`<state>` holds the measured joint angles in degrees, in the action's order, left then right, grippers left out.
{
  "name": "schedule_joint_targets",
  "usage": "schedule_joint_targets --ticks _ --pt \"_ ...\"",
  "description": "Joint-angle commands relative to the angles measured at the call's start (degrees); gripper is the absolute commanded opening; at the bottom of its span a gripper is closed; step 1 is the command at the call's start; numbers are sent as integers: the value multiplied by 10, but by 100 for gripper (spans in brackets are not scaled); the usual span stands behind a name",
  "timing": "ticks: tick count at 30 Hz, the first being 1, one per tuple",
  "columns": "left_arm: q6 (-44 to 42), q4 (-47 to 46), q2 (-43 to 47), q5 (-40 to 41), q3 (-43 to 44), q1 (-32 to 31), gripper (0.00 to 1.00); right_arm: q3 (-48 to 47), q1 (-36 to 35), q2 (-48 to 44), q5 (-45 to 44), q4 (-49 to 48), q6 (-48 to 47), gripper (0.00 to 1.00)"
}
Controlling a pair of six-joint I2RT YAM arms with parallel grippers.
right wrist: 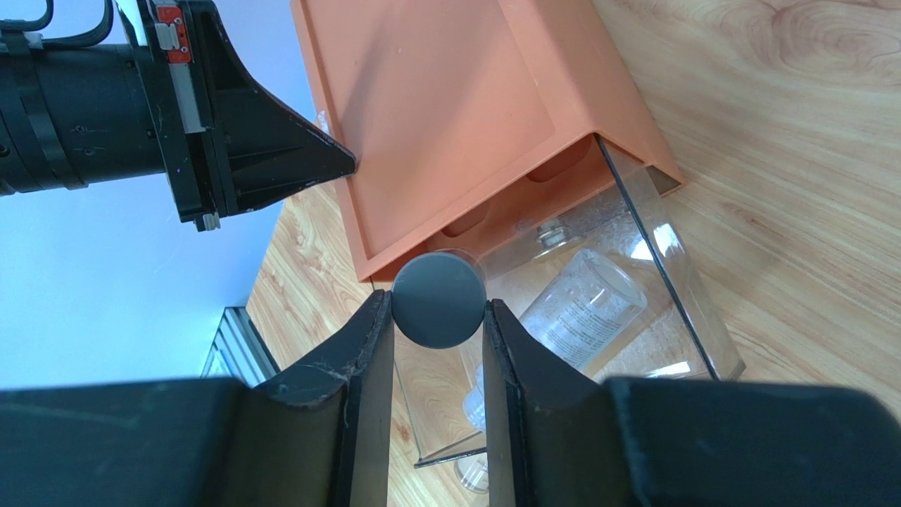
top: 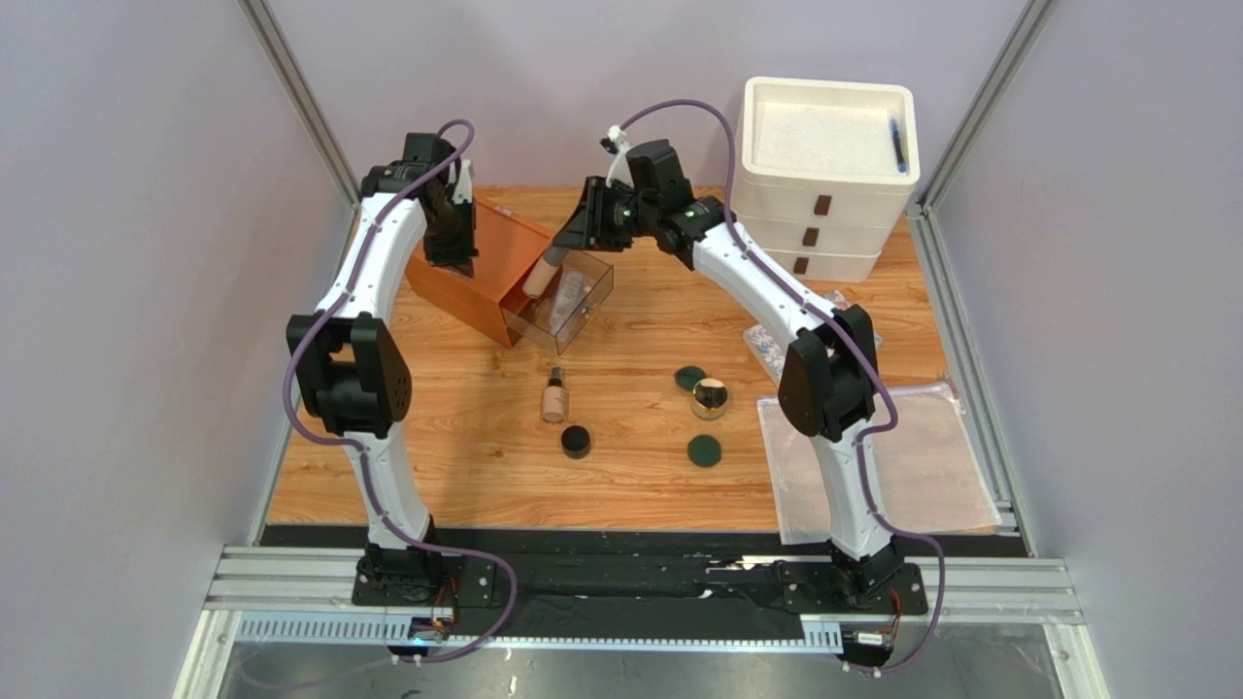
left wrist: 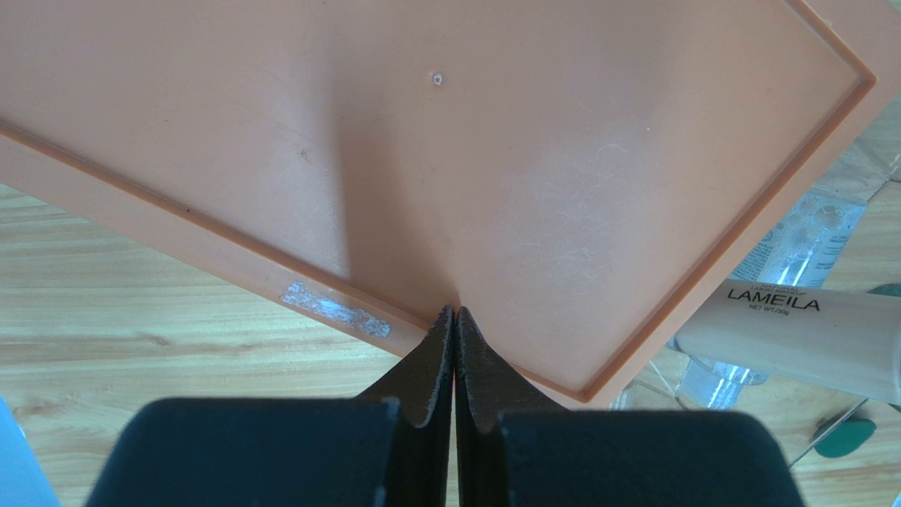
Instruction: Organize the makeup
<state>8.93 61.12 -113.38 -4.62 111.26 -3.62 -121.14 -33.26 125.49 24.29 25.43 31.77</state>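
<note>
A wooden table (top: pixel 642 481) is carrying a white drawer unit (top: pixel 825 204) at the far right and an orange box (left wrist: pixel 476 158) at the far left. The box's clear drawer (top: pixel 577 299) is standing pulled out toward the middle.

The left gripper (left wrist: pixel 455 312) is pressing its tips on the edge of the box top. Its fingers are closed flat together with nothing between them, and it appears to be bracing the box.

The right gripper (right wrist: pixel 436 306) is hovering over the open drawer. Its fingers are clamping the dark cap (right wrist: pixel 439 285) of a beige tube (left wrist: pixel 814 333), and the tube is pointing down into the drawer. A clear tube (right wrist: pixel 587 306) is lying inside.

The step in hand looks like dropping this tube into the drawer. The next move is calling for lowering a little, then opening the fingers.

A foundation bottle (top: pixel 555 396), a black pot (top: pixel 577 440), a gold-rimmed jar (top: pixel 711 396) and two green discs (top: pixel 705 450) are waiting on the table.
</note>
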Motion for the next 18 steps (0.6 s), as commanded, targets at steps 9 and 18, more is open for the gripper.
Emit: schedule_joint_targets --ticks 9,18 --pt "-3 38 -22 8 4 3 0 -59 -4 66 52 48 62 10" --pt "-3 44 -24 7 14 3 0 -78 -4 57 11 104 43 87"
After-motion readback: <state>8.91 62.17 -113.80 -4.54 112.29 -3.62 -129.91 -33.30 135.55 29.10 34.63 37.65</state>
